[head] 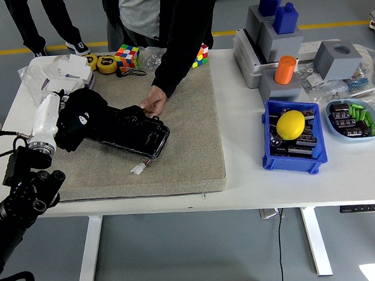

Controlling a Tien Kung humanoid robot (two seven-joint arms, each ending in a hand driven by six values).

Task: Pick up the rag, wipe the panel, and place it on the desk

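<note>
Left hand (65,116) clamped on black rag (84,115) at panel's (133,134) left end. Panel lies on beige mat (187,128) on white counter (240,169), long axis upper-left to lower-right; grey floor beyond.

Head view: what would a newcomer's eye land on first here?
The left hand, at the mat's left end, grips a black rag draped over the glossy black panel. A person's hand reaches in from the far side and steadies the panel's far edge. To the right, a yellow lemon glows in a blue bin.
</note>
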